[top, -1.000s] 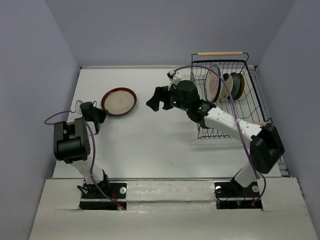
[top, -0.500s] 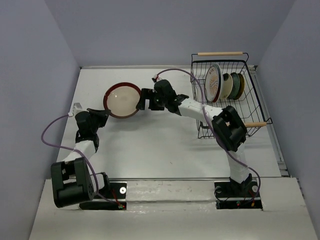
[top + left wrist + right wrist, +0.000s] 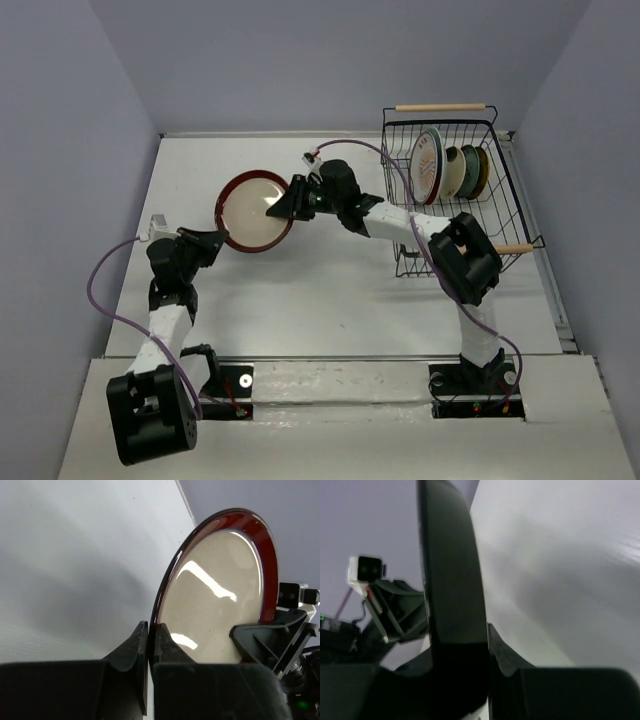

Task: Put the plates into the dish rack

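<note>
A red-rimmed beige plate is tilted up over the left half of the table, held from both sides. My left gripper is shut on its near-left rim; in the left wrist view the plate stands on edge, pinched by that gripper. My right gripper is shut on the opposite rim. The right wrist view shows the plate's dark edge filling the gripper. At the back right is the dish rack, holding a white plate with orange pattern, a cream plate and darker plates.
The right arm reaches from its base across the front of the rack to the plate. Grey walls close off the left, back and right of the white table. Purple cables loop off both arms.
The plate lay flat at the back left; now it is tipped up and nearer the middle. The right gripper came in from the right and closed on its rim.
</note>
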Robot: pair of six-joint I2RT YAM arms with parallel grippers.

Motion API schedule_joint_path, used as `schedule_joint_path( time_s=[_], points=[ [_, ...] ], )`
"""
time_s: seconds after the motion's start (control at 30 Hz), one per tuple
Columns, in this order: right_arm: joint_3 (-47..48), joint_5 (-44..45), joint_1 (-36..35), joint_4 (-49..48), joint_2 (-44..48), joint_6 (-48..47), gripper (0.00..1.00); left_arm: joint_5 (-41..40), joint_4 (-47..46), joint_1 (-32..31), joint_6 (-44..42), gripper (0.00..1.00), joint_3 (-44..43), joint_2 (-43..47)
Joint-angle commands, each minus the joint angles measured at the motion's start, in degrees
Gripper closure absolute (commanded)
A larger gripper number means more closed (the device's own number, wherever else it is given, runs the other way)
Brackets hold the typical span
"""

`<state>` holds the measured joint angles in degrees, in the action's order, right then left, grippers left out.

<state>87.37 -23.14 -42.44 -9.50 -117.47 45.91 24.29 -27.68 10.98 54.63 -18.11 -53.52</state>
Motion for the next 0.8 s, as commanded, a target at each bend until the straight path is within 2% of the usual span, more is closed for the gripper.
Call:
schedule_joint_path(
  time_s=[0.0,0.03,0.1,0.13,0.2,0.23,0.27,0.33,0.4,0.43,0.53,0.7,0.73,0.77],
  points=[
    [-4.4,-4.1,-0.5,-10.9,5.0,3.6,0.93,11.9,-12.1,-1.4,3.9,0.94,-0.2,5.3],
    [-5.5,-1.6,-0.5,-10.0,8.0,2.5,0.93,13.2,-11.3,-1.5,2.9,0.93,-0.3,5.8],
    [-5.4,0.9,-0.5,-7.0,10.9,0.3,0.93,14.3,-8.4,-1.6,0.0,0.8,-0.3,7.5],
    [-3.9,4.8,-0.5,-1.9,13.7,-2.6,0.93,15.4,-7.3,-1.8,-0.9,0.66,-0.2,8.0],
    [-1.3,10.4,-0.5,4.5,16.5,-6.6,0.93,16.7,-3.2,-1.8,-3.5,0.5,-0.5,9.5],
    [0.4,17.2,-0.5,8.0,17.6,-8.9,0.93,18.3,-1.7,-1.9,-6.4,0.43,-0.8,10.1],
    [4.1,20.8,-0.5,15.9,19.7,-13.3,0.93,18.9,2.2,-2.3,-8.1,0.3,-1.7,11.6],
    [7.9,31.4,0.3,22.5,21.3,-17.5,0.93,16.5,7.3,-4.3,-13.6,0.22,-3.2,13.6],
    [13.9,36.4,3.0,30.7,22.6,-23.0,0.93,14.3,11.6,-9.2,-15.7,0.11,-5.6,16.5],
    [16.2,40.2,4.1,33.1,22.5,-24.8,0.93,13.2,13.6,-10.6,-19.6,0.05,-7.1,16.9],
    [24.7,48.8,8.8,44.2,21.4,-31.9,0.93,7.6,23.2,-18.8,-26.1,0.02,-13.8,17.8],
    [26.8,56.4,14.4,46.4,23.2,-36.8,0.93,-5.5,33.4,-30.5,-36.3,0.01,-18.3,21.3],
    [26.4,57.6,15.8,46.5,23.7,-37.8,0.93,-9.1,34.1,-33.1,-36.5,0.01,-18.0,22.0],
    [26.2,57.8,16.5,46.4,24.0,-38.2,0.93,-9.1,34.3,-33.9,-36.4,0.01,-17.4,23.4]
  ],
)
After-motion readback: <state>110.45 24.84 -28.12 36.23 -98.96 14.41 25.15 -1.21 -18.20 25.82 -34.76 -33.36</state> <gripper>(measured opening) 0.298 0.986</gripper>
